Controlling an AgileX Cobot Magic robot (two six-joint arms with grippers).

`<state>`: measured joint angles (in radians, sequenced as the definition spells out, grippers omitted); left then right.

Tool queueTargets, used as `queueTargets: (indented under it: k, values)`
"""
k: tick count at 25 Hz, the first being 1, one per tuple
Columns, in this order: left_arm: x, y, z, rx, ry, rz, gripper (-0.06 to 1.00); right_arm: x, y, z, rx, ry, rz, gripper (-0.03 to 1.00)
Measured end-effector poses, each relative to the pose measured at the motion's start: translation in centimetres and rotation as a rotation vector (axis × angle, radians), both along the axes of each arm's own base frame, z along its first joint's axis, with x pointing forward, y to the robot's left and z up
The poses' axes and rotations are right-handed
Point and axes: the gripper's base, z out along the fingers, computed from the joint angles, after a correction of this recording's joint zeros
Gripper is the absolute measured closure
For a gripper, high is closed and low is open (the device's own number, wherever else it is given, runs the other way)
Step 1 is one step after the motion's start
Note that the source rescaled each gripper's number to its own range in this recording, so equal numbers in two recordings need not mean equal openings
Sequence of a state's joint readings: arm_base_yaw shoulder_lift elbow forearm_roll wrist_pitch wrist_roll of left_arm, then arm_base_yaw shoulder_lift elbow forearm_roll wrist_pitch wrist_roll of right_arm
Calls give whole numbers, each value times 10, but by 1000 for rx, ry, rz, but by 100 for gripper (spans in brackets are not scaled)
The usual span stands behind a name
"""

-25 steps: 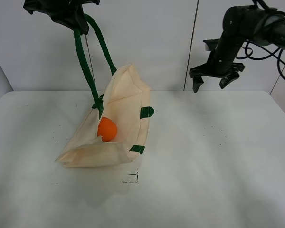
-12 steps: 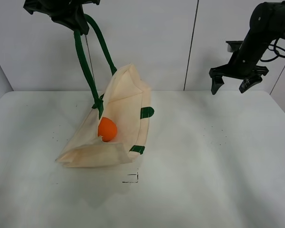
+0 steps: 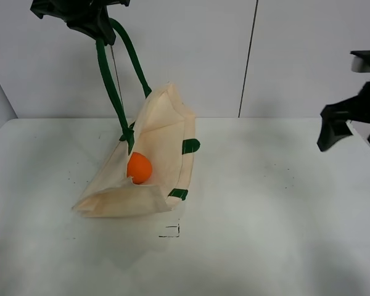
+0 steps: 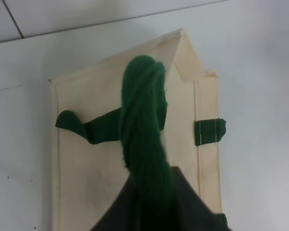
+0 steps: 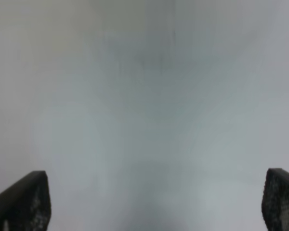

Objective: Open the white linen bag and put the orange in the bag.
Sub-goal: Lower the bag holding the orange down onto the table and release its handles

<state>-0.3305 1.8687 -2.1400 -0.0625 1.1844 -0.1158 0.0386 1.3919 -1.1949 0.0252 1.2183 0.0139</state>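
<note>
The white linen bag (image 3: 153, 161) lies on the table with its mouth lifted open. My left gripper (image 3: 94, 24) is shut on its dark green strap handle (image 3: 114, 83) and holds it high at the top left. The orange (image 3: 139, 167) sits inside the open bag. The left wrist view looks down along the green handle (image 4: 143, 125) onto the bag (image 4: 86, 159); the orange is hidden there. My right gripper (image 3: 351, 129) is open and empty at the far right edge, above the table. The right wrist view shows only its two fingertips (image 5: 24, 202) over blurred white.
The white table (image 3: 265, 216) spreads to the right and front of the bag. A small black mark (image 3: 171, 232) lies on it just in front of the bag. A white panelled wall (image 3: 246, 55) stands behind.
My right arm has swung away from the middle to the far right edge and lower. The left gripper, the bag and the orange have not moved.
</note>
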Motion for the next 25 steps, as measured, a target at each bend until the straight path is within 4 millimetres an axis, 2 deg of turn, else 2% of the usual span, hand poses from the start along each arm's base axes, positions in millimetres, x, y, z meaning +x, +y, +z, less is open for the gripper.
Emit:
queueTargets:
  k: [2,5,9,12,16,19,25]
  values:
    - [0,0,0,0,0,0,94,-39,-1,0,1,-15,1,-3]
    - [0,0,0,0,0,0,94,-98,-3,-11,0,-44,4,-3]
    - [0,0,0,0,0,0,94,-159,-6,-30,0,-215,14,-3]
    - [0,0,0,0,0,0,94,-192,-8,-41,-2,-396,28,-3]
    - [0,0,0,0,0,0,94,-226,-9,-40,1,-624,29,-3]
    - [0,0,0,0,0,0,94,-243,-10,-37,4,-747,28,-3]
    - [0,0,0,0,0,0,94,-258,-10,-36,5,-839,25,-3]
